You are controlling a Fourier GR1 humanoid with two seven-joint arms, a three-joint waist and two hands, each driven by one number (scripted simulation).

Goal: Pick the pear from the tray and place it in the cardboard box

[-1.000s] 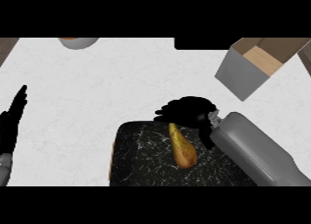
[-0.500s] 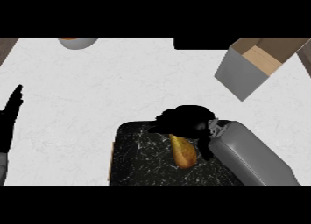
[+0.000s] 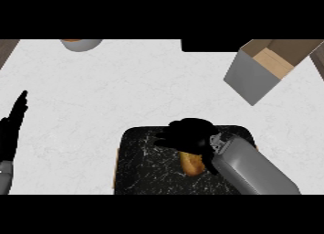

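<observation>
Right hand [image 3: 188, 136] lower over yellow-brown pear [image 3: 191, 164]

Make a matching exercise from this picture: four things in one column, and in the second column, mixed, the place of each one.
Things:
1. pear
2. cardboard box
3. left hand
4. right hand

Places:
A. upper right of the counter
B. left edge, fingers straight
C. on the dark tray
D. over the pear's far end

Pairs: 1-C, 2-A, 3-B, 4-D
</observation>
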